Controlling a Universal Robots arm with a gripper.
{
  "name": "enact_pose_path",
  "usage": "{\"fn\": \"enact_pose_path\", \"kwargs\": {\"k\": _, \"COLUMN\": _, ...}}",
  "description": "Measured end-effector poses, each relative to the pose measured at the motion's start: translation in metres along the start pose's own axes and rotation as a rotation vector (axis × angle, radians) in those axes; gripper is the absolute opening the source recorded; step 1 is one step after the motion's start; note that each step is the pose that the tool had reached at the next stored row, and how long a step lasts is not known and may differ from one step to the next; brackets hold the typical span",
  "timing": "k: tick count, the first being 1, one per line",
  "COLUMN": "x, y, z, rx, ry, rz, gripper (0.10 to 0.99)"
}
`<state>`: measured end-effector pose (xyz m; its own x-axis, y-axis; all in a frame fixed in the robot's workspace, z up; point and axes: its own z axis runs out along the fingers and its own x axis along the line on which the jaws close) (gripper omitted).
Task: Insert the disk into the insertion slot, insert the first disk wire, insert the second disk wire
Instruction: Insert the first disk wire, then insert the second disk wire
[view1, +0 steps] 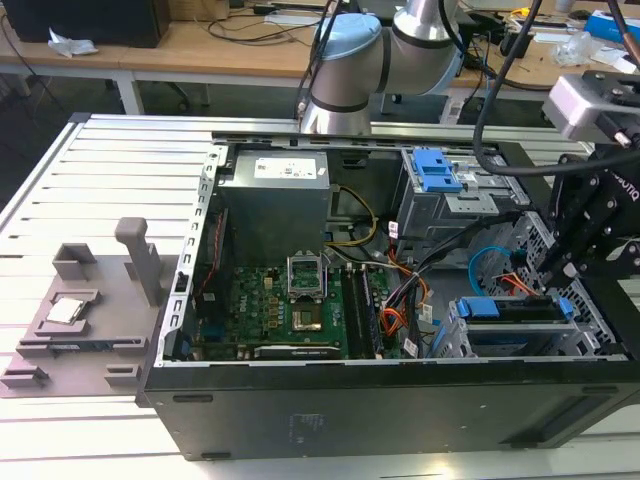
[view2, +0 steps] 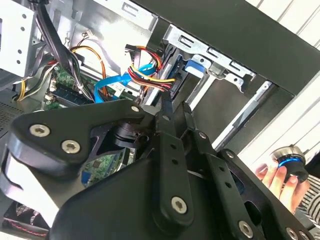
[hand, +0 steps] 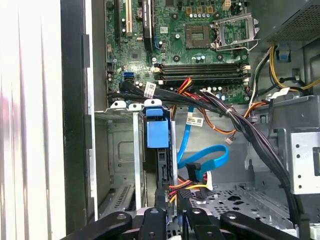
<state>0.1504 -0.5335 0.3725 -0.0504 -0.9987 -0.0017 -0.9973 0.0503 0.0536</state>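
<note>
The gripper (hand: 172, 200) is seen drawn narrow, its fingertips (view2: 164, 107) closed on the black plug (hand: 187, 193) of a bundle of red, yellow and orange wires (view2: 147, 75). The plug is held right at the near end of the disk (hand: 157, 134), which is found directly ahead of the fingertips.

The disk is seated in the insertion slot (hand: 122, 150) and is stood on edge. Its long axis is run straight away from the gripper towards the green circuit board (hand: 200, 45), and the blue tab of its frame is turned to the far end. In the exterior view the disk (view1: 490, 307) is shown low in the cage (view1: 455, 338), just beside and below the gripper (view1: 552, 280).

A looped blue flat cable (hand: 205, 160) is hung close to the disk, a little beyond the plug. Small white tags (hand: 195, 121) are carried by the cables past it, but their print cannot be made out.

Farther off, a white label (view1: 290, 168) is borne by the grey power box at the far side of the case; its writing cannot be read either. A metal bay with two blue latches (view1: 437, 170) is placed beyond the gripper.

In the second wrist view a person's hand (view2: 272, 176) is shown behind the gripper, outside the case, wrapped round a black knob with a blue ring (view2: 292, 162)
</note>
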Motion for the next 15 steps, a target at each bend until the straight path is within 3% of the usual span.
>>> {"fn": "enact_pose_path", "kwargs": {"k": 1, "x": -0.0002, "y": 0.0000, "z": -0.0005, "rx": 0.000, "ry": 0.0000, "rz": 0.000, "gripper": 0.235}}
{"fn": "enact_pose_path", "kwargs": {"k": 2, "x": -0.0004, "y": 0.0001, "z": -0.0015, "rx": 0.000, "ry": -0.0003, "rz": 0.000, "gripper": 0.106}}
{"fn": "enact_pose_path", "kwargs": {"k": 15, "x": -0.0004, "y": 0.0002, "z": -0.0040, "rx": 0.000, "ry": 0.0000, "rz": 0.000, "gripper": 0.106}}
